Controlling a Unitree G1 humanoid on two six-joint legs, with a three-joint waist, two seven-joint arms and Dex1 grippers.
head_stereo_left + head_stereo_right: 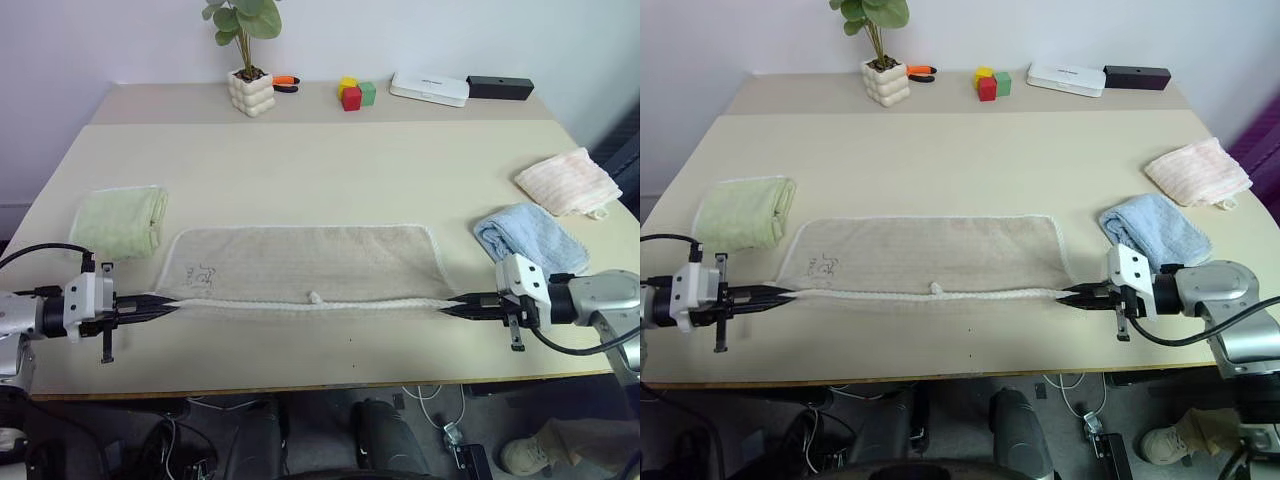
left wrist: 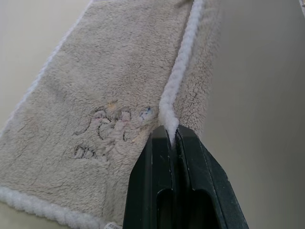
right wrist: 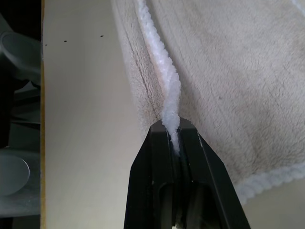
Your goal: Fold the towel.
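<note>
Towel flat on beige table; left gripper and right gripper clamp its near corded corners. White wall behind.

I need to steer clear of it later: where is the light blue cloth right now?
In the left eye view the light blue cloth lies on the table's right side, just beyond the right gripper, with the pink cloth behind it.

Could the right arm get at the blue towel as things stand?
Probably not yet: the right gripper is shut on the beige towel at its corner. The blue towel lies close by on the table, nothing between, so release would free it.
</note>
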